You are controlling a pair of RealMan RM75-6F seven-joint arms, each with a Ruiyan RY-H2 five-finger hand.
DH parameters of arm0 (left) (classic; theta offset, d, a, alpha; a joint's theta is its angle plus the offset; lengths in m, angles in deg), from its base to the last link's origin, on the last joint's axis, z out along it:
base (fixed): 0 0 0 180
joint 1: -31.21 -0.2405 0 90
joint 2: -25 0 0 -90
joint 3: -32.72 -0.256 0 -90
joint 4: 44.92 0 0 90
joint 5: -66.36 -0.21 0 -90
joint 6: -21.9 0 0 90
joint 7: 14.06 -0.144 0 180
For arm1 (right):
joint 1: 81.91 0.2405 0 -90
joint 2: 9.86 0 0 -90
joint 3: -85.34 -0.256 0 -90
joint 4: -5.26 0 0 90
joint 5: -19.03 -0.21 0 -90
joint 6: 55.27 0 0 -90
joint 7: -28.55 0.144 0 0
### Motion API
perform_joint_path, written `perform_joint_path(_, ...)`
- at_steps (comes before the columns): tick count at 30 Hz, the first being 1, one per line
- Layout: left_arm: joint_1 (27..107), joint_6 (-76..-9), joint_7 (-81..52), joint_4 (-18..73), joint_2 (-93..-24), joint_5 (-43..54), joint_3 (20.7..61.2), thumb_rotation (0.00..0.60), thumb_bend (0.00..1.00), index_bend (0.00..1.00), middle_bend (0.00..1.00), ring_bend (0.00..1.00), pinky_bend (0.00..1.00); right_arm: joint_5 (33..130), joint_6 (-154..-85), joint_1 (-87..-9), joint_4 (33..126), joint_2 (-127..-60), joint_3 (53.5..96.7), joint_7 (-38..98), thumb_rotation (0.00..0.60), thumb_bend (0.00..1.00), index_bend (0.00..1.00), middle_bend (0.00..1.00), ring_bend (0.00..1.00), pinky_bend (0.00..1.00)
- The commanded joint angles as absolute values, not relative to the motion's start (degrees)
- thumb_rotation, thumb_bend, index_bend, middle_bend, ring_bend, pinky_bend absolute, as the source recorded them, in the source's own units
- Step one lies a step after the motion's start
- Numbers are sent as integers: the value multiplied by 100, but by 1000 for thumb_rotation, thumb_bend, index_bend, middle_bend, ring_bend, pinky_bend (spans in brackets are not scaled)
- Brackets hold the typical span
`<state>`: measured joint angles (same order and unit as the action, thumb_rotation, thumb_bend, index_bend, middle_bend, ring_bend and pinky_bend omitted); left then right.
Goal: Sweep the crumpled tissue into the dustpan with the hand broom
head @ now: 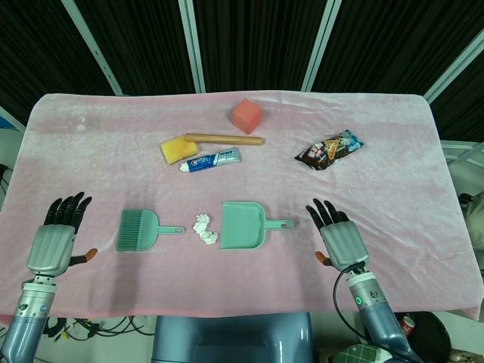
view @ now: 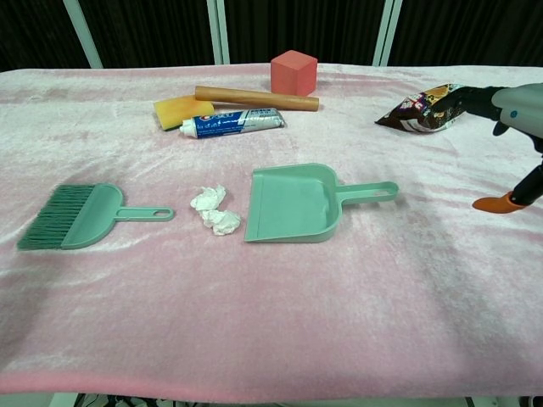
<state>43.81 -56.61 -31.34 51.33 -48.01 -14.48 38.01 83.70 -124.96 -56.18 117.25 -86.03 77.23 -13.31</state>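
Teal dustpan (head: 243, 224), white tissue (head: 204, 228), pink cloth (head: 393, 166)

The head view looks steeply down from high above the near edge, taking in the whole pink velvet-covered worktop (head: 393, 174) with black curtains across the top of the frame. The chest view sits lower and closer, facing the same way at a shallow angle, so the cloth fills the frame. Both share the green plastic dustpan (head: 243, 225) (view: 295, 203) at centre and the red foam cube (head: 246, 116) (view: 293, 73) towards upper centre.
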Motion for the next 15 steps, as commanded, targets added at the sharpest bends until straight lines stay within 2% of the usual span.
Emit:
perform_joint_path(1,4388,-5658,-3138,5128,-4799,-1414,3809,600,0,0,0,0,0,8315,-12495,-5562,11701,-8641,7705,-1351,600,143,0,0,26,217)
perform_joint_path(7,4426,-5627,-3211,5154,-4805,-1356,3821,600,0,0,0,0,0,8198,-12465,-5440,11602,-8723,7692,-1402,600,144,0,0,31,217)
perform_joint_path(9,4456,-5601,-3268,5187,-4806,-1322,3842,600,0,0,0,0,0,8123,-12436,-5381,11546,-8769,7663,-1428,600,151,0,0,70,231)
perform_joint_path(12,4511,-5566,-3370,5259,-4807,-1273,3883,600,0,0,0,0,0,8048,-12433,-5294,11451,-8864,7618,-1480,600,162,0,33,208,332)
perform_joint_path(15,4583,-5525,-3490,5368,-4809,-1225,3935,600,0,0,0,0,0,7985,-12424,-5184,11312,-8999,7575,-1551,600,182,66,140,426,542)
